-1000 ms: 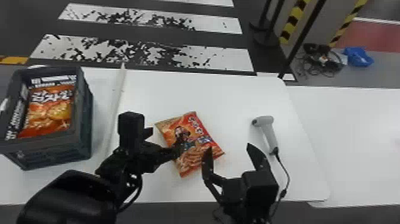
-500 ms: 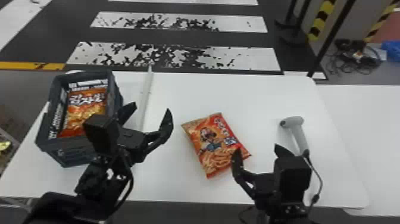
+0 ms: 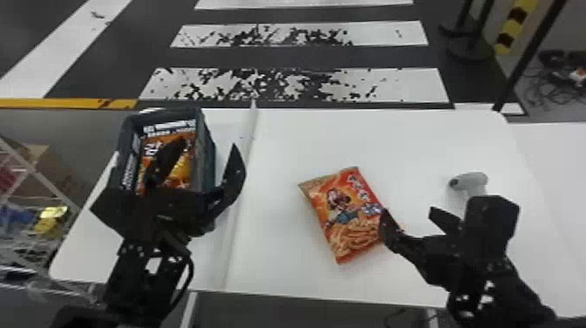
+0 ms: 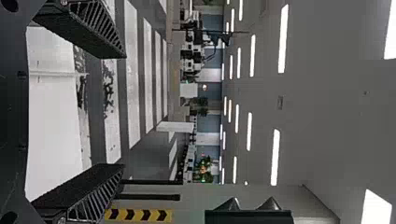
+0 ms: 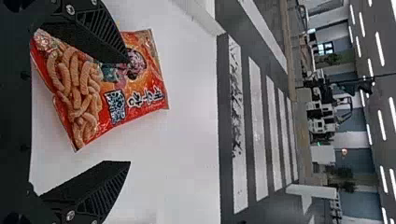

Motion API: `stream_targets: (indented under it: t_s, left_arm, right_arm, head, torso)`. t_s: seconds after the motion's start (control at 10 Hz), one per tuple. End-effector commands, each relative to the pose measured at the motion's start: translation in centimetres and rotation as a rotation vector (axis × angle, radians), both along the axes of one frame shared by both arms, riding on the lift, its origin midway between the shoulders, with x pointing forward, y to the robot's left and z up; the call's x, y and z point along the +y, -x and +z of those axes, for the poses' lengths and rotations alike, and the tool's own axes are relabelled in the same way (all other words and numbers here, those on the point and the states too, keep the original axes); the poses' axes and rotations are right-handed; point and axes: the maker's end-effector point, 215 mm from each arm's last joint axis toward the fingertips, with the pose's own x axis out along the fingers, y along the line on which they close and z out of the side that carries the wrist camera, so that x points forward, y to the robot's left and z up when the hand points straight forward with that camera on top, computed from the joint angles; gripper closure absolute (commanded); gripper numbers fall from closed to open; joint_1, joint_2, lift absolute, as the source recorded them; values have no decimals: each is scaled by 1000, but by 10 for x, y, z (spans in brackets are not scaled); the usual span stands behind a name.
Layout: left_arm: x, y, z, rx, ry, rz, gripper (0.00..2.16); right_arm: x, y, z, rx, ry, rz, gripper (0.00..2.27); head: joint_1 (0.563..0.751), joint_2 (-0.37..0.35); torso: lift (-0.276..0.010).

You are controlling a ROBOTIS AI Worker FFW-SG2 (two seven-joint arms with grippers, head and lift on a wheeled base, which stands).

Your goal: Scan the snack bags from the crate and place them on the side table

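Snack bag on the tabletop: white Korean characters on the red-orange front, plus a dark block of lettering. Crate: bold white print along inner walls, too small to read; orange packet inside, white lettering partly hidden. Background: yellow strip, black chevrons.

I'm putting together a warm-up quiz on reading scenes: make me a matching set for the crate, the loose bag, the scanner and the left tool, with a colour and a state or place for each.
1. Crate
2. Loose bag
3. Scanner
4. Left tool

A. Pale, toward the right side of the table
B. Black, fingers apart
C. Dark, with a snack bag inside
D. Red and orange, lying on the table

Pairs: 1-C, 2-D, 3-A, 4-B
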Motion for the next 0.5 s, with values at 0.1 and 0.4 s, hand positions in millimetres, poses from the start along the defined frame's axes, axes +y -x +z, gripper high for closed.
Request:
stream_targets:
  t_s: [0.1, 0.4]
  left_arm:
    - [7, 9, 7, -27, 0, 9, 39]
    - [16, 18, -4, -2, 3, 22, 66]
  right_arm:
    - [-20, -18, -26, 105, -123, -6, 124]
    - [-34, -33, -57, 237, -234, 6, 124]
  head:
    - [695, 109]
    - [695, 89]
  torso:
    - [-50]
    - [-50]
